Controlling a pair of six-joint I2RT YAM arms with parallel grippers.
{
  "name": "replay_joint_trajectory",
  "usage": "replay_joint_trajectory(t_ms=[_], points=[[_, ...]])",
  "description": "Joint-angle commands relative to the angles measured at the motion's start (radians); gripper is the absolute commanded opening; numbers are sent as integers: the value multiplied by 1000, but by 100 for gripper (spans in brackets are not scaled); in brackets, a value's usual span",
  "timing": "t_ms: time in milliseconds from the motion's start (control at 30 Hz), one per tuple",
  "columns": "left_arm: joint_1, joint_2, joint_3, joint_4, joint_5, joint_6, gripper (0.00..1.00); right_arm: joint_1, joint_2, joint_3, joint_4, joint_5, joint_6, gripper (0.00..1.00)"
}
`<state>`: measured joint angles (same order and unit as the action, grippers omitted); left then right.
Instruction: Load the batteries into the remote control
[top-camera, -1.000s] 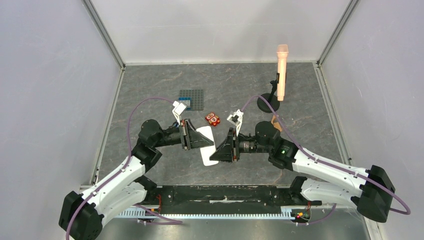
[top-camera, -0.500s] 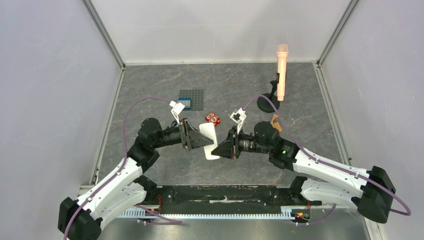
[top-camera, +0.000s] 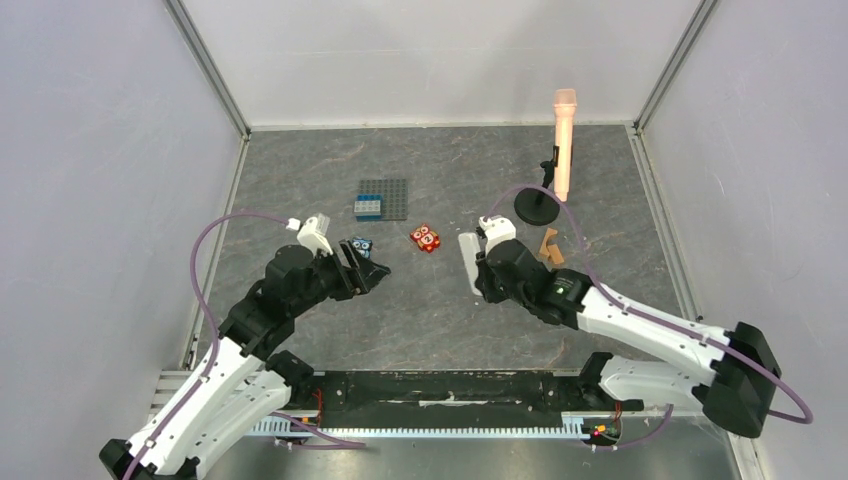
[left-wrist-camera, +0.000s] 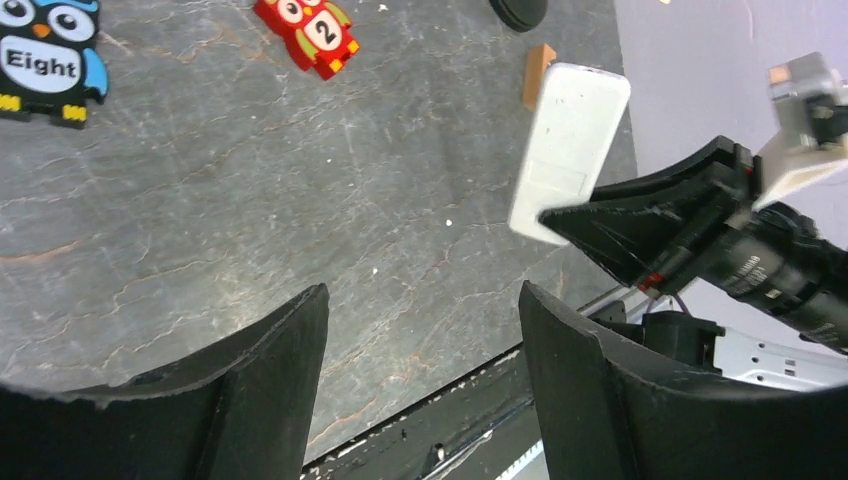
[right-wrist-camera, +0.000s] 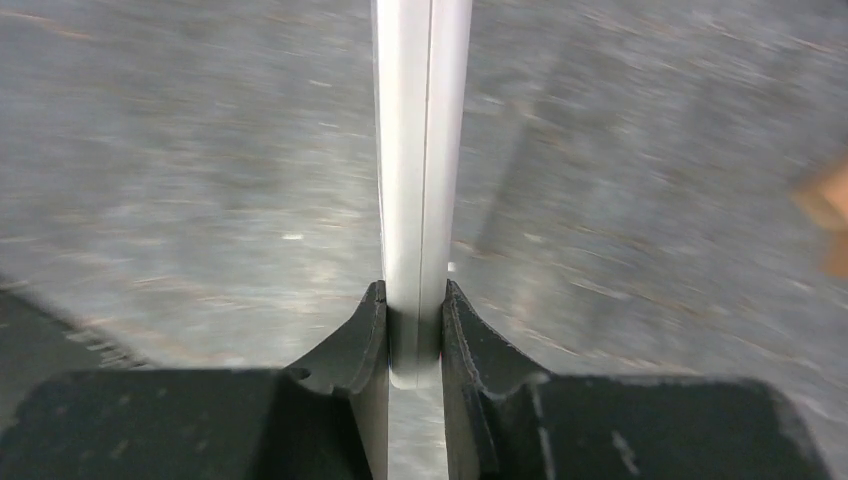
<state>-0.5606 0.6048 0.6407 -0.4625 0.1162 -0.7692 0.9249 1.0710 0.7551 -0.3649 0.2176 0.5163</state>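
The remote control (top-camera: 466, 258) is off the table (top-camera: 440, 330), clamped at one short end in the right gripper (top-camera: 478, 272) and held on edge to the right of centre. In the right wrist view it appears as a narrow white slab (right-wrist-camera: 420, 180) seen edge-on, with the right gripper (right-wrist-camera: 415, 335) pressed tight against both of its flat sides. In the left wrist view the remote control (left-wrist-camera: 570, 150) shows a plain white face with a faint rectangular panel, and the black right gripper (left-wrist-camera: 640, 215) grips its lower end. The left gripper (top-camera: 368, 275) is to the left, well apart from the remote control, and holds nothing. Its two dark fingers (left-wrist-camera: 270, 390) are spread wide over the bare grey surface, with the left gripper (left-wrist-camera: 420, 380) framing the lower edge of its own view. A blue owl toy (top-camera: 360, 245), marked "Eight" (left-wrist-camera: 45, 55), lies just beside the left gripper on its far side. A red owl toy (top-camera: 425, 238), marked "2" (left-wrist-camera: 310, 35), lies on the table between the two arms, slightly beyond them. Small brown wooden pieces (top-camera: 548, 245) lie just right of the right wrist. A grey studded baseplate (top-camera: 390, 195) carrying a blue brick (top-camera: 368, 207) sits farther back. A peach-coloured microphone (top-camera: 563, 145) stands upright on a black round base (top-camera: 537, 208) at the far right.
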Motion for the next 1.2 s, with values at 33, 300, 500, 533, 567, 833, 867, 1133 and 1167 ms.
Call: replay_joint_trajectory(t_ms=[33,300,500,533,567,833,867,1133,1167], points=[[-2,-12,33,-74,-85,-1,75,-32,96,24,-158,338,-78,0],[-1,47,64,-125,-87,7,74,-59,240,22,-158,456,-80,0],[-1,69,61,-123,-85,2,74,-61,391,57,-197,549,-65,0],[-2,70,63,-123,-82,2,74,-60,407,62,-200,558,-60,0],[-1,73,64,-123,-79,2,74,-61,426,69,-199,557,-59,0],[-2,134,120,-216,-67,-25,76,-61,479,98,-156,427,-71,33],[-1,141,126,-232,-66,-25,76,-61,477,95,-148,414,-73,35],[-1,130,195,-387,-145,-87,78,-63,413,89,-113,283,-75,39],[-1,125,207,-413,-155,-94,79,-63,396,89,-111,259,-73,42]])
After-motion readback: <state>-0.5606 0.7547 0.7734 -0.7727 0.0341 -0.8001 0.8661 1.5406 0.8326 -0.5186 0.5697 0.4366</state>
